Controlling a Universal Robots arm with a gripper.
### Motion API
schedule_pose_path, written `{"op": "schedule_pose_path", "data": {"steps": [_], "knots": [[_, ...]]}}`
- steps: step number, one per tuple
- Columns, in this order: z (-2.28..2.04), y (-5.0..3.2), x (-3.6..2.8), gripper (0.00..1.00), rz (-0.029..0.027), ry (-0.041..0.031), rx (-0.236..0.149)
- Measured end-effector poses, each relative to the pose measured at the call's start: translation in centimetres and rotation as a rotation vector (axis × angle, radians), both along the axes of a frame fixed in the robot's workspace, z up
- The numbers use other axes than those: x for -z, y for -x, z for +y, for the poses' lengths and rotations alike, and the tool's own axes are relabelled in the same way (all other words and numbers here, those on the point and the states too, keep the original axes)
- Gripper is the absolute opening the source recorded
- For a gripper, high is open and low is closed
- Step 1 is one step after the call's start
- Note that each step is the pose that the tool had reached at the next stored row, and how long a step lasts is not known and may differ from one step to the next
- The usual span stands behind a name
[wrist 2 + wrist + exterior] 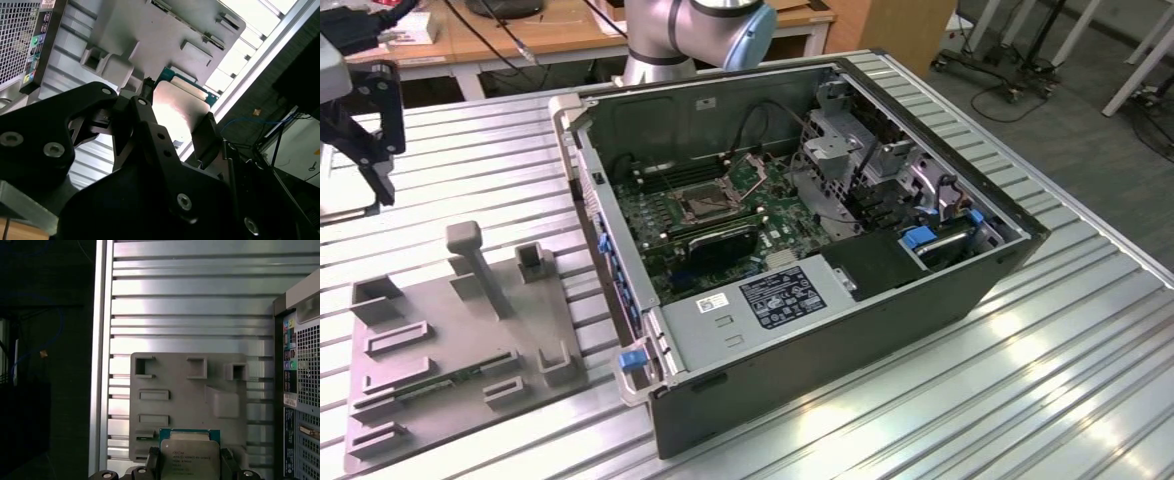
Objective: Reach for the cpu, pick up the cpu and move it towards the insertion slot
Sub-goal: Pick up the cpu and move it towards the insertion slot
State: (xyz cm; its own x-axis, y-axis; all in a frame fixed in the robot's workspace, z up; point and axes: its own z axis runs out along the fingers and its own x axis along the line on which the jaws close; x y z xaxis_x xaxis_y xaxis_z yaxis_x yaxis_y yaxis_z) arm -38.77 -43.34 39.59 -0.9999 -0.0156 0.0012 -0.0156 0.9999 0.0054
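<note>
**The cpu (pixel 190 452) held fast, the slot (pixel 700 203) well apart**

Two black fingers (pixel 207 135) of the gripper (pixel 190 464) press on opposite edges of the cpu, set narrow, with the chip flat between them. Its top is silvery metal, bright with glare in the second wrist view, and a green rim shows along one edge. Rows of small dark print cross it, too fine to read. Black plates with round screw heads carry the fingers.

Beyond the chip lies the fixture (pixel 190 385), a matt grey plastic slab with rectangular recesses and raised blocks. In the exterior view a narrow green strip (pixel 447 380) lies in one recess. The slab lies on the table (pixel 480 170), which is ribbed bright aluminium. In that view the gripper hangs at the left edge, above the table.

The case (pixel 854 330), black and open on top, stands just beside the fixture. Its near wall rises between gripper and slot. The slot, a dark square in a silvery frame, sits in the green board (pixel 654 228) inside. A white printed label (pixel 774 298) lies on a grey box in the case.
</note>
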Motion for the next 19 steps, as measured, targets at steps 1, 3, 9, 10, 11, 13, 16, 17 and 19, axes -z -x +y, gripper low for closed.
{"op": "schedule_pose_path", "data": {"steps": [1,3,9,10,11,13,16,17,19], "knots": [[0.00,-0.01,-0.16,0.55,0.0000,0.0000,0.000],[-0.01,-0.06,-0.38,0.55,-0.0001,-0.0001,0.000],[0.00,-0.80,-0.47,0.55,0.0000,-0.0001,0.000],[0.00,-0.97,-0.47,0.55,-0.0001,-0.0001,0.000],[0.00,-1.11,-0.47,0.55,0.0000,-0.0001,0.000],[0.00,-1.36,-0.47,0.55,-0.0001,-0.0001,0.000],[0.00,-1.62,-0.47,0.55,0.0000,-0.0001,0.000],[0.00,-1.68,-0.47,0.55,-0.0001,0.0000,0.000],[0.00,-1.77,-0.47,0.55,-0.0001,-0.0001,0.000]]}}
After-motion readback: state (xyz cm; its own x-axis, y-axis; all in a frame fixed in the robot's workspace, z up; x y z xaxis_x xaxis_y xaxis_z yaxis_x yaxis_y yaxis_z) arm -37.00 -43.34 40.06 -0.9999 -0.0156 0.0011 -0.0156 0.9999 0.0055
